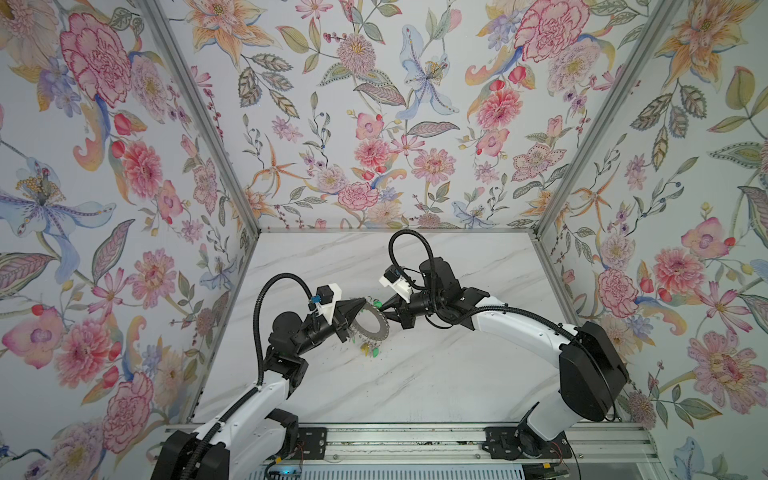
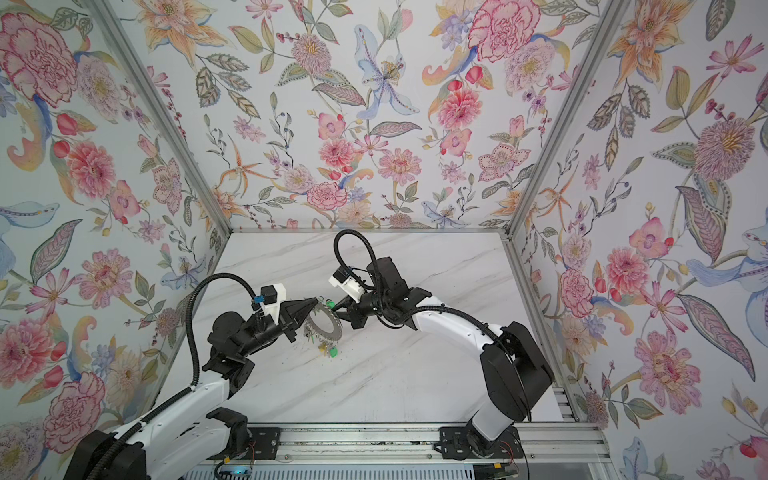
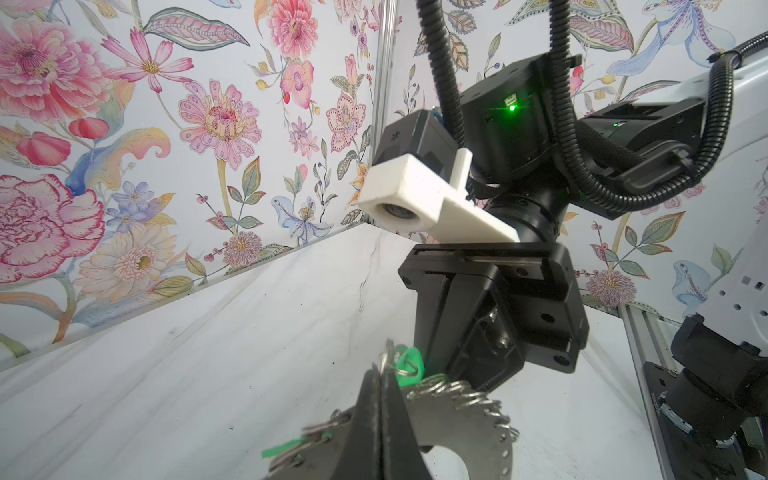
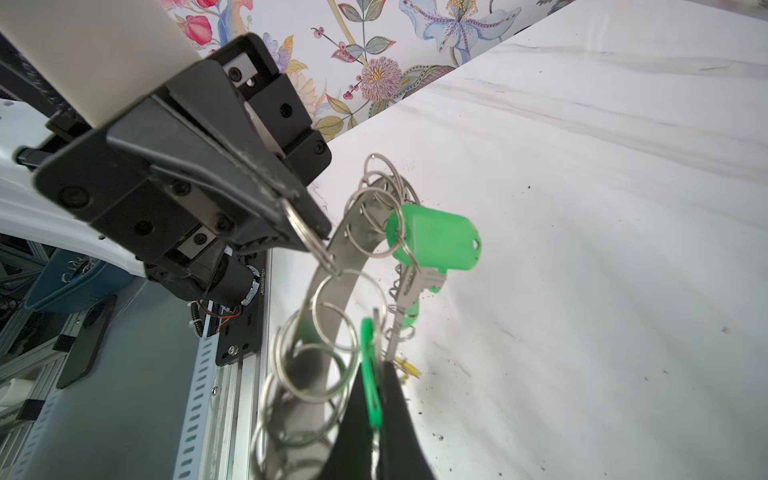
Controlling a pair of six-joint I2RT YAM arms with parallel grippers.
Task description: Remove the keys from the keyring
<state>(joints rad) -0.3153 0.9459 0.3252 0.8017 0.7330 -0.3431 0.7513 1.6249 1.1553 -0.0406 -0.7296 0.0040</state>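
The keyring [image 1: 380, 329] [image 2: 331, 329], a flat grey ring with wire loops round its rim, is held tilted above the table between both grippers. My left gripper [image 1: 365, 300] [image 3: 384, 370] is shut on one small wire loop [image 4: 305, 237] at the rim. My right gripper [image 1: 380, 308] [image 4: 376, 372] is shut on the green tag [image 4: 370, 374] of one of the keys. Another green-tagged key [image 4: 432, 242] hangs from a loop nearby. More keys [image 1: 370, 351], green and yellow, dangle at the ring's low side, close to the table.
The white marble table [image 1: 415, 386] is boxed in by floral walls on three sides. An aluminium rail [image 1: 407, 440] with both arm bases runs along the front. Small dark specks lie on the table near the ring.
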